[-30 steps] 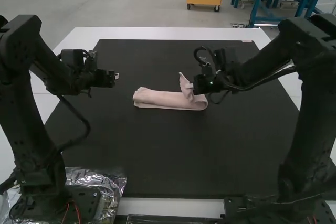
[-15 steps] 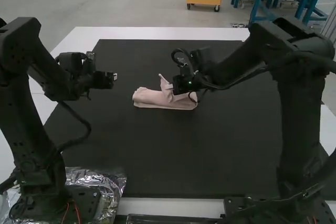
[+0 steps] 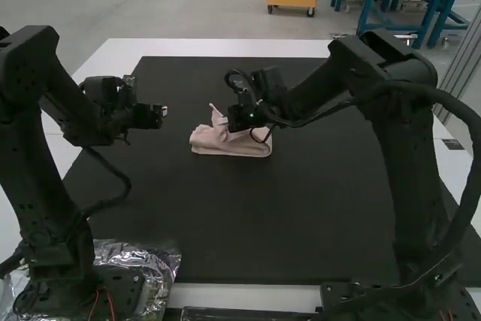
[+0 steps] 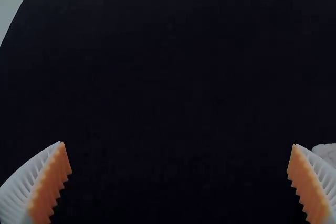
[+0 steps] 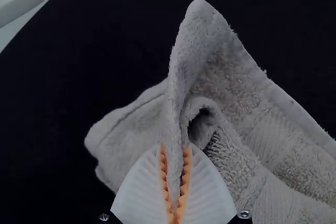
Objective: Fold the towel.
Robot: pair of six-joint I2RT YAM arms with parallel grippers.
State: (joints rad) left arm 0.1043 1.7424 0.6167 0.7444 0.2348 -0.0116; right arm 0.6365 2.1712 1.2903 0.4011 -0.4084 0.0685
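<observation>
pale desk (image 3: 225,46), black mat (image 3: 225,238) over it; near the mat's middle lies the pink towel (image 3: 234,146), long axis left to right. the nearer right gripper (image 5: 174,147) clamps a raised flap, which should probably settle leftward; the left gripper (image 4: 178,144) hangs apart, fingers wide.

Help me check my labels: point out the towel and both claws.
Towel (image 3: 225,145): high view, on its near side.
Left claw (image 4: 178,144): left wrist view, midway between fingertips.
Right claw (image 5: 174,147): right wrist view, midway between fingertips.
</observation>
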